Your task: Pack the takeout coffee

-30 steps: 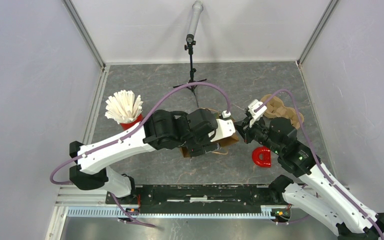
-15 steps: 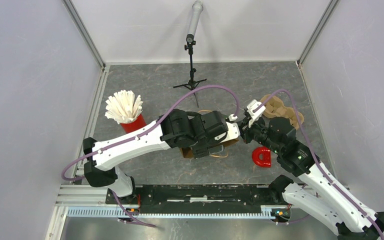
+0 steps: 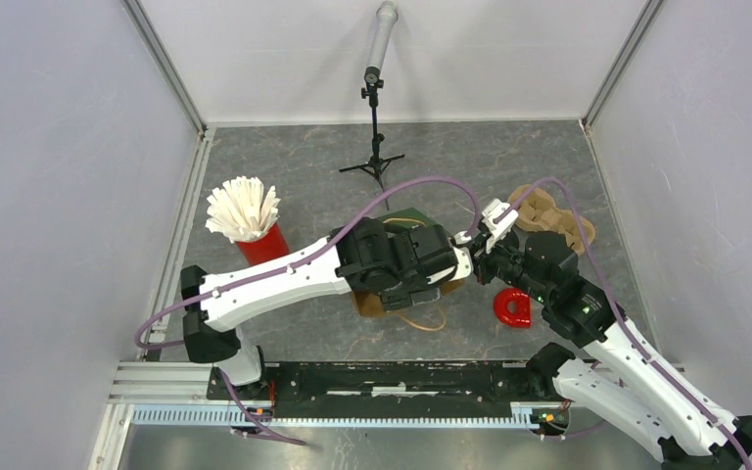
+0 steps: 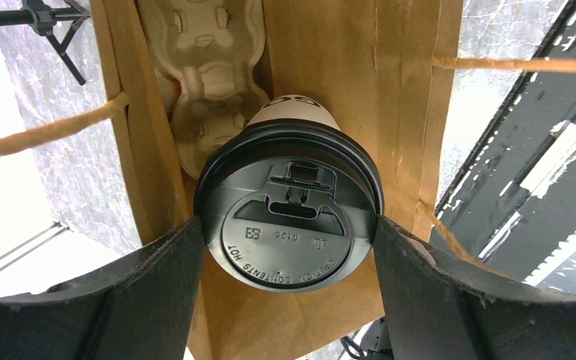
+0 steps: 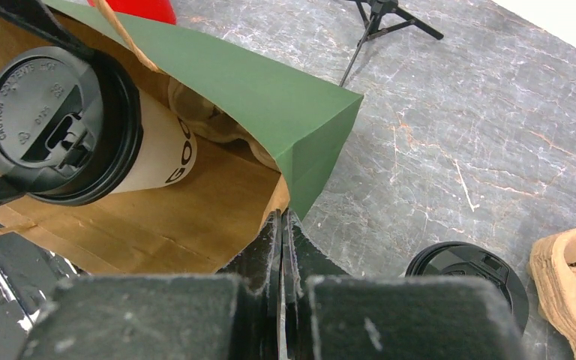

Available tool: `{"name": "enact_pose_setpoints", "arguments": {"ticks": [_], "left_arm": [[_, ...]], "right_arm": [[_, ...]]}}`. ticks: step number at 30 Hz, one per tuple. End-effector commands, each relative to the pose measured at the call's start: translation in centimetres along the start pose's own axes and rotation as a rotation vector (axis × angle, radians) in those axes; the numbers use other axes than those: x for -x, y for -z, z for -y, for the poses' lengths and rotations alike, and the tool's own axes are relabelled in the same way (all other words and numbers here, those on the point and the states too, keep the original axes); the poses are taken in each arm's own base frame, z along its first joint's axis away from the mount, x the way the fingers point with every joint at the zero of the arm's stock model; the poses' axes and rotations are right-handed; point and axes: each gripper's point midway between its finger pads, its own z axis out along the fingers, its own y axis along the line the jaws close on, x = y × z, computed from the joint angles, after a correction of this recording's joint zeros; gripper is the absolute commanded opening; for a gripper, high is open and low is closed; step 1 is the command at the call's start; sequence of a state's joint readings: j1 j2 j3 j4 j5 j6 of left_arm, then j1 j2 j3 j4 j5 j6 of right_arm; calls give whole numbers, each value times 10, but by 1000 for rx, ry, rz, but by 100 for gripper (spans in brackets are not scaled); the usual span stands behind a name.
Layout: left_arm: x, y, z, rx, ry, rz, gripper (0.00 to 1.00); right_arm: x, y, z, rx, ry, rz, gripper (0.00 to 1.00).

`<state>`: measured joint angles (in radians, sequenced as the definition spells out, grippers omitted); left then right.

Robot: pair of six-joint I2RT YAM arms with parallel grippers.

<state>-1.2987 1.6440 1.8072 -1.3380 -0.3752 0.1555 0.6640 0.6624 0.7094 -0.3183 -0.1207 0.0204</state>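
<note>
Black plastic fills your left claw [image 4: 288, 251]: its jaws stand wide and press the lid rim of the takeout coffee [image 4: 290, 196] at 3 and 9 o'clock, so the cup is gripped, not loose. The lid faces the wrist lens and the cup's long axis runs straight away from the claw, toward 12 o'clock, into the open mouth of the paper bag [image 4: 330, 67]. The cream body is already past the rim, between the brown inner walls. Your next move turns on that axis, because the bag's floor lies dead ahead of the claw along the cup. At 11 o'clock of the lid a moulded pulp tray [image 4: 210, 82] sits inside the bag, its nearest well just beside the cup wall. The lid hides whether the cup's foot touches anything, and you cannot tell how far the bag leans. Your right claw [image 5: 281, 225] is closed, pinching the bag's rim at a corner and keeping the mouth spread. It is the farther one from the cup, so seating the cup looks like the left arm's job. Out on the desk [image 5: 457, 112], a loose black lid [image 5: 469, 277] lies at 4 o'clock of the bag, near a brown cardboard carrier [image 5: 570, 292]. From above, a red cup of white sticks [image 3: 255, 235] stands toward 10 o'clock and a red horseshoe piece [image 3: 512, 306] lies at 3 o'clock.
</note>
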Motion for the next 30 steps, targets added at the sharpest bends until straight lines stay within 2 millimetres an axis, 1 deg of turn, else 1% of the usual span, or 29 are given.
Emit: {"name": "enact_pose_setpoints", "arguments": {"ticks": [1,6,11,16,20,24,26,30], "left_arm": [[5,4,-12,58,-48,-2,52],[6,4,-19,96,-67,-2,52],[6,3,-28,155,-102,16,52],[6,6,-38,204,-129,24,52],[7,9,-38,202,-133,45,52],[4,9,-39,212,-164,62,52],[3,10,-43,237,-191,78,53],[4,8,-45,251,-210,87,53]], "right_arm": [[1,0,-3,17,12,2,0],[5,-3,-1,1,-31,-17,0],[7,-7,-7,24,-93,-40,0],[9,-10,-7,20,-118,-61,0],[15,-9,-8,15,-148,-75,0],[13,-8,-11,21,-182,-98,0],[14,-7,-12,26,-194,-95,0],[13,-7,-10,10,-208,-107,0]]}}
